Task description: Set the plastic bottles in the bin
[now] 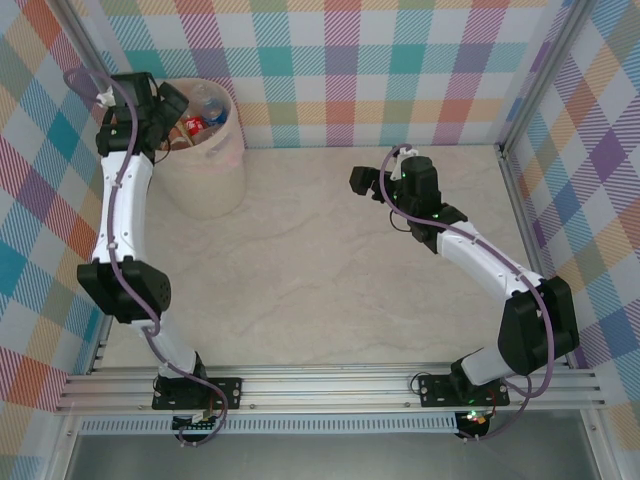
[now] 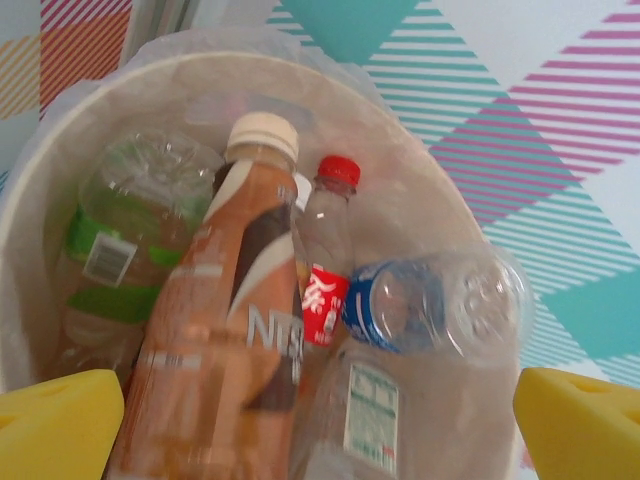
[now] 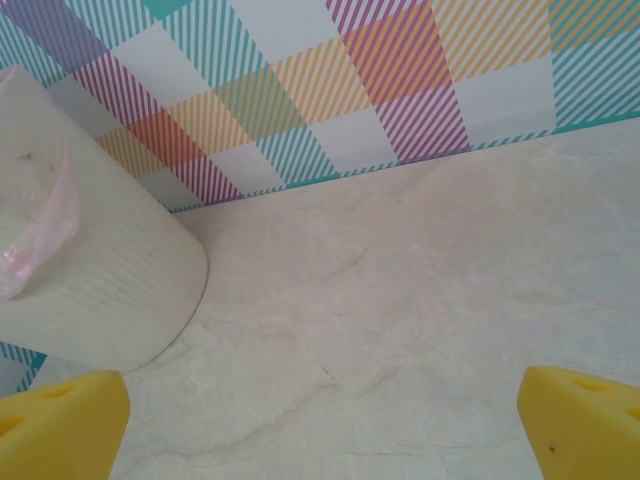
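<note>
The plastic bottles (image 2: 240, 330) lie heaped inside the bin (image 2: 400, 170): light, thin-walled, slick, best pinched at the stiffer neck or labelled waist. Left gripper (image 2: 320, 425) hangs over them, jaws wide, holding nothing; right gripper (image 3: 320, 420), equally wide and empty, faces the tabletop (image 3: 420, 300)

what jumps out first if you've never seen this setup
The pale bin at the table's far left stands out, holding plastic bottles, among them a brown-labelled bottle and a red-capped bottle. The left tool hangs open over it; the right tool is open above the marbled tabletop.
</note>
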